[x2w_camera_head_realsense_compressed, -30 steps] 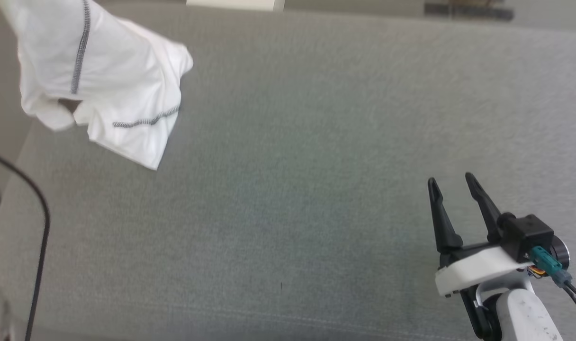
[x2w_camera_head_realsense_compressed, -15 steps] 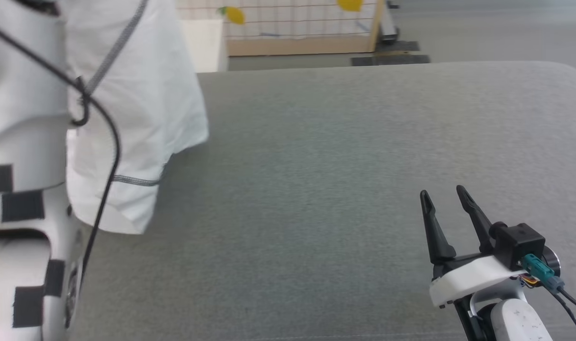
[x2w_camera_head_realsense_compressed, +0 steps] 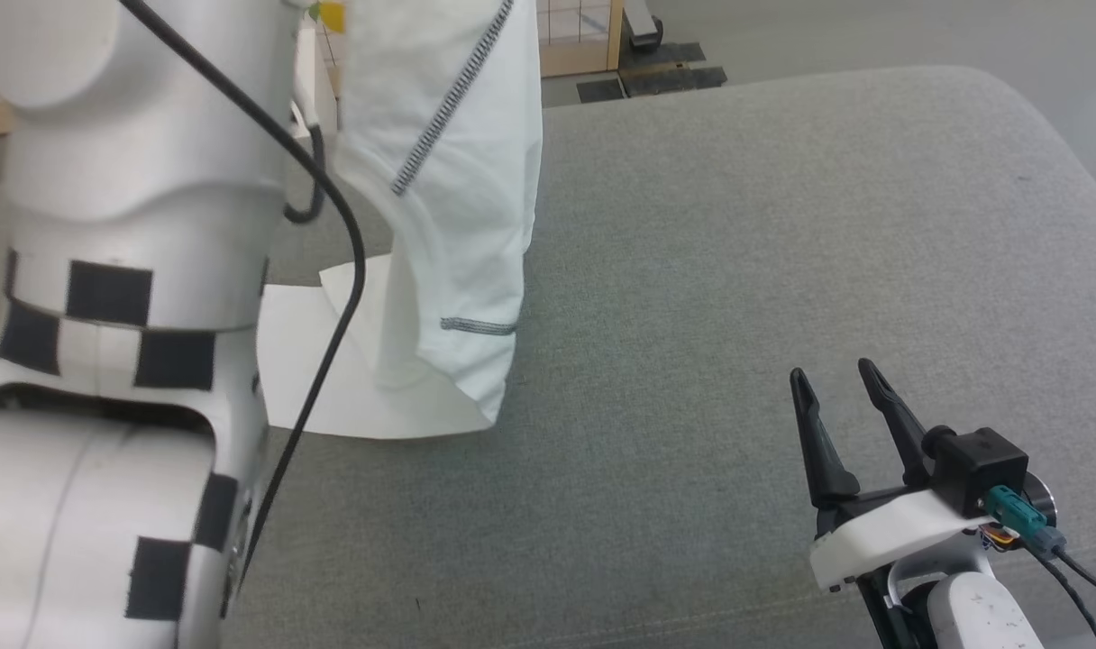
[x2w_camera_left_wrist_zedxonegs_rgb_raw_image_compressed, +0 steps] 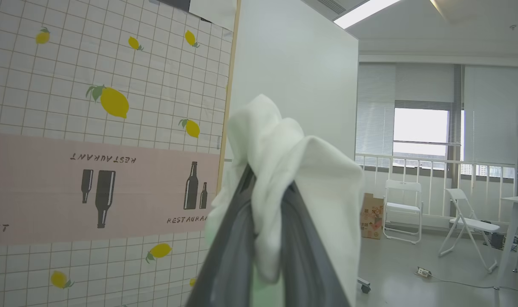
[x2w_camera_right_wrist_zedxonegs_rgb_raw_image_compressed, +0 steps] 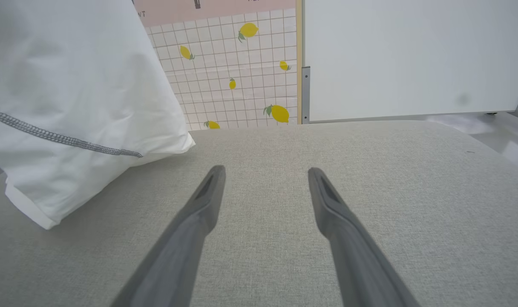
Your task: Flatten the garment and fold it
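Task barely begun: the garment (x2w_camera_head_realsense_compressed: 458,198) hung bunched at 11 o'clock in the head view. The left gripper (x2w_camera_left_wrist_zedxonegs_rgb_raw_image_compressed: 267,183) was pinching a wad of it. Its lower edge touched the grey padded surface (x2w_camera_head_realsense_compressed: 737,225). Nothing was flattened and no fold was made. The right gripper (x2w_camera_head_realsense_compressed: 829,370) was spread and empty at 4 o'clock, low over the surface. Room: lemon-print tiled panel (x2w_camera_left_wrist_zedxonegs_rgb_raw_image_compressed: 93,85), white partition (x2w_camera_left_wrist_zedxonegs_rgb_raw_image_compressed: 293,85), folding chairs (x2w_camera_left_wrist_zedxonegs_rgb_raw_image_compressed: 401,204) near a window (x2w_camera_left_wrist_zedxonegs_rgb_raw_image_compressed: 421,132).
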